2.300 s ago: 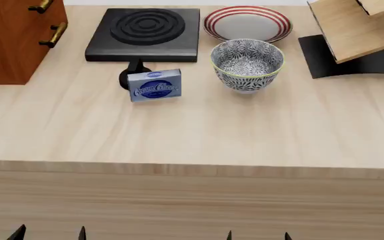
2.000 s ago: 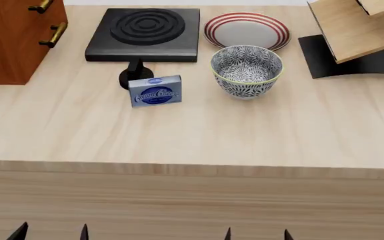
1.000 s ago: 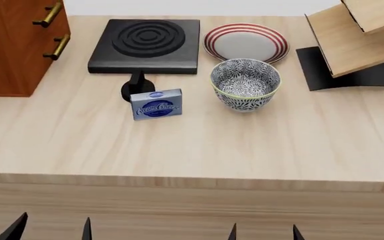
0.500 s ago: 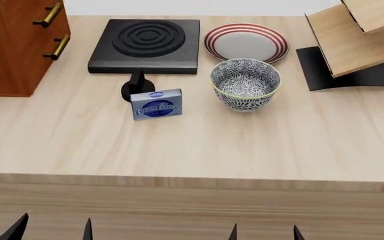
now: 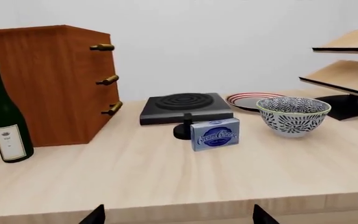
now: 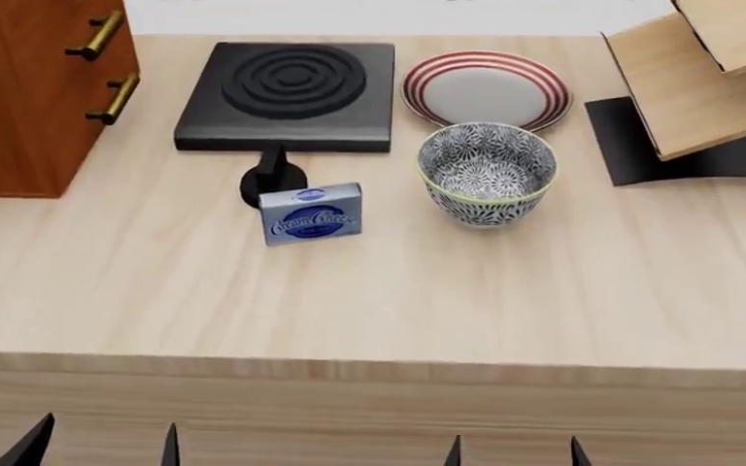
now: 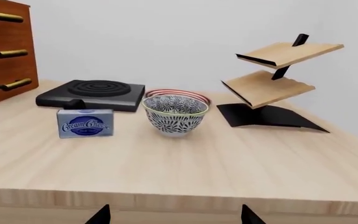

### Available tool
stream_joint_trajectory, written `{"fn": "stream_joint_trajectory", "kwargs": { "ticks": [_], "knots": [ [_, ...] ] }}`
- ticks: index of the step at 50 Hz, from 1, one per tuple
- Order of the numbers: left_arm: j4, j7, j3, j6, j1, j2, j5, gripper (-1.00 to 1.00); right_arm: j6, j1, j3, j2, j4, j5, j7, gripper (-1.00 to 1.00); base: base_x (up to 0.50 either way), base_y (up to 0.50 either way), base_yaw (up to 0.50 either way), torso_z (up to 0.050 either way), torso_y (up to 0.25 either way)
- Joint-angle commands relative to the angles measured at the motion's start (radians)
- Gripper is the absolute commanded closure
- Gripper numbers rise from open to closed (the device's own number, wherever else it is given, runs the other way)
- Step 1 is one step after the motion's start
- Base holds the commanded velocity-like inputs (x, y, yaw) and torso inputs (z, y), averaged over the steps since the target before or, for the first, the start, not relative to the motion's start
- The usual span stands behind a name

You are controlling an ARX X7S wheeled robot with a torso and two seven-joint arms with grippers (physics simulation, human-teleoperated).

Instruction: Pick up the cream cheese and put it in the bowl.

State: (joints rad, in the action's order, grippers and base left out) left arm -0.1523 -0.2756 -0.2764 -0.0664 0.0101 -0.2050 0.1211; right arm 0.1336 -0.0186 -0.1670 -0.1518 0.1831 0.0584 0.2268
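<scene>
The cream cheese (image 6: pixel 312 215), a small blue box with white script, stands on edge on the wooden counter (image 6: pixel 373 291), just in front of the hob's knob. It also shows in the left wrist view (image 5: pixel 215 134) and the right wrist view (image 7: pixel 85 123). The patterned bowl (image 6: pixel 488 173) stands upright to its right, empty; it shows in the wrist views too (image 5: pixel 292 115) (image 7: pixel 175 113). My left gripper (image 6: pixel 101 447) and right gripper (image 6: pixel 516 449) are open and empty, low in front of the counter's front edge, well short of both things.
A black hob (image 6: pixel 288 95) lies behind the box. A red-ringed plate (image 6: pixel 486 89) lies behind the bowl. A wooden drawer cabinet (image 6: pixel 30 92) stands at the left, a tiered wooden rack (image 6: pixel 697 87) at the right. A wine bottle (image 5: pixel 3 116) stands by the cabinet.
The head view has shifted: the counter and everything on it sit lower and slightly right in the picture than before. The box and the bowl keep their places; the gripper tips have moved closer to the counter.
</scene>
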Motion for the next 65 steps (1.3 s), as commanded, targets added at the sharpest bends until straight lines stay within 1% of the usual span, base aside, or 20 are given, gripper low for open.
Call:
{"fn": "stream_joint_trajectory", "kwargs": {
  "ticks": [1, 25, 45, 62, 65],
  "knots": [
    [0.001, -0.013, -0.009, 0.003, 0.002, -0.005, -0.009, -1.0, -0.004, 0.0, -0.012, -0.009, -0.004, -0.005, 0.013, -1.0, 0.23, 0.17, 0.0, 0.0, 0.0],
    [0.025, -0.023, -0.02, 0.02, 0.011, -0.011, -0.005, -1.0, -0.025, 0.008, -0.012, -0.017, -0.031, 0.03, 0.024, -1.0, 0.23, 0.18, 0.0, 0.0, 0.0],
    [0.026, -0.035, -0.028, 0.029, 0.011, -0.02, 0.0, -1.0, -0.027, 0.002, -0.017, -0.028, -0.024, 0.042, 0.04, -1.0, 0.24, 0.11, 0.0, 0.0, 0.0],
    [-0.011, -0.049, -0.036, 0.022, 0.0, -0.033, 0.001, -1.0, -0.019, -0.008, -0.028, -0.039, 0.0, 0.041, 0.057, -1.0, 0.24, 0.1, 0.0, 0.0, 0.0],
    [0.012, -0.049, -0.038, 0.036, 0.004, -0.031, 0.0, -1.0, -0.021, -0.004, -0.029, -0.039, -0.007, 0.045, 0.056, -1.0, 0.24, 0.09, 0.0, 0.0, 0.0]
  ]
}}
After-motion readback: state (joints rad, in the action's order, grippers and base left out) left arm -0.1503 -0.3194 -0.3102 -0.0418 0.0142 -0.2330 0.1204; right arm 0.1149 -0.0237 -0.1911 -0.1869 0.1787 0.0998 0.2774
